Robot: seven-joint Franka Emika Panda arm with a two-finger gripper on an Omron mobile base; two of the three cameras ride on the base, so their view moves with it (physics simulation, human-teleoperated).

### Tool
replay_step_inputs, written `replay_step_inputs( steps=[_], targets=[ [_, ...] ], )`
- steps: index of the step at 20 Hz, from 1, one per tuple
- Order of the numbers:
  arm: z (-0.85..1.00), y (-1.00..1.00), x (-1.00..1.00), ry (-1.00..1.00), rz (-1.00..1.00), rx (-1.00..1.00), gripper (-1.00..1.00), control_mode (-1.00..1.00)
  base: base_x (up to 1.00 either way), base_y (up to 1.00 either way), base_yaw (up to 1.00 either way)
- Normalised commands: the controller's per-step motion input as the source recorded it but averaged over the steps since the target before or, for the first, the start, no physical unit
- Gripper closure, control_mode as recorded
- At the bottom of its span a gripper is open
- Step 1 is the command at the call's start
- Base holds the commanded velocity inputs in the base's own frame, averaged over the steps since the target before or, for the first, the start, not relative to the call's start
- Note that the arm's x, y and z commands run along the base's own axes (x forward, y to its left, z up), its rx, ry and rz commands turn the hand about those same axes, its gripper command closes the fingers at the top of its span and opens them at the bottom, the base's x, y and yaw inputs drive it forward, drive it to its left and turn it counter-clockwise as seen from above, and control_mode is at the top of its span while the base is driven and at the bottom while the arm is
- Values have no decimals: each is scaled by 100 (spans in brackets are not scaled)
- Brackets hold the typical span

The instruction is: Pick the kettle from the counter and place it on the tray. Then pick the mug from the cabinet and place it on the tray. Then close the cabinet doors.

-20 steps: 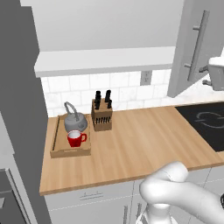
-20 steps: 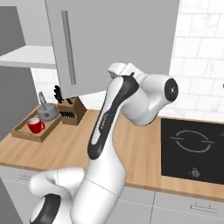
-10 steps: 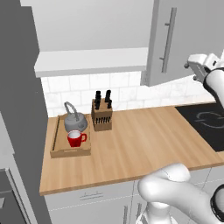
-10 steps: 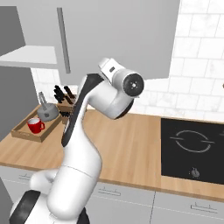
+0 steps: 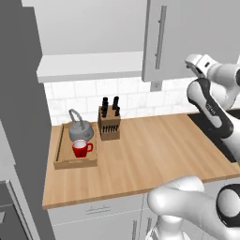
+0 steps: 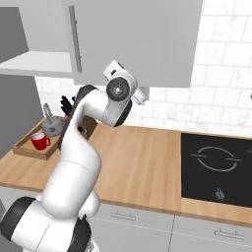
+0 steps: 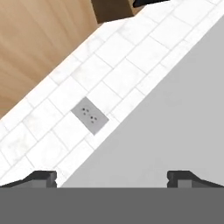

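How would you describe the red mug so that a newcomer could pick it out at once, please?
Start at the long wooden counter and go to the shallow wooden tray near its left end. The mug stands on the tray in front of the grey kettle; it is the smaller one, bright red with a white inside.

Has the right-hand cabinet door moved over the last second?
Yes. The cabinet door has swung toward closed: it now covers the wall above the outlet, where earlier it stood angled out over the hob.
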Motion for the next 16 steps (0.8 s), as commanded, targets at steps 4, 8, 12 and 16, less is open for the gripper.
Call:
replay_step_inputs(
  steps=[4, 8, 12, 16],
  targets=[
    [-4, 4, 38, 0, -21, 0, -100, -100, 0, 0, 0],
    [-19, 5, 29, -2, -19, 0, -100, -100, 0, 0, 0],
    [-35, 7, 28, -3, -19, 0, -100, -100, 0, 0, 0],
    [-32, 1, 66, 0, -21, 0, -100, -100, 0, 0, 0]
  ],
)
